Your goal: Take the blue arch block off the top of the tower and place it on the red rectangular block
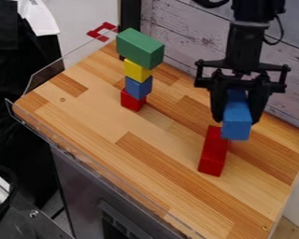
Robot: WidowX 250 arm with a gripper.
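Camera view, and here's the gripper [238, 115] over on the right side, hanging down above the table [108, 123], and it has its catch! The jaws stand apart by just the breadth of a long blue block [238, 125], one on its left side, one on its right, pinching it between them. The block sits squarely in the grip, its near end poking out past the tips, with its length running from far to near.

Right there below and a touch to the left, a long red block [213, 151] lies on the table, also running far to near. The near end of the blue one overlaps its far right part in this view; whether the two touch, I can't tell.

Now across to the far left, and what a tower! A red cube [132, 100] at the bottom, a blue cube [138, 87] on that, a yellow block [138, 71] next, and a bigger green block [139, 48] lying across the top, jutting out past the yellow. It stands well apart from the gripper. Beyond the tower, at the table's far left corner, there's a red bracket-shaped piece [102, 31], and pale wooden boards [177, 32] rise behind the far edge.
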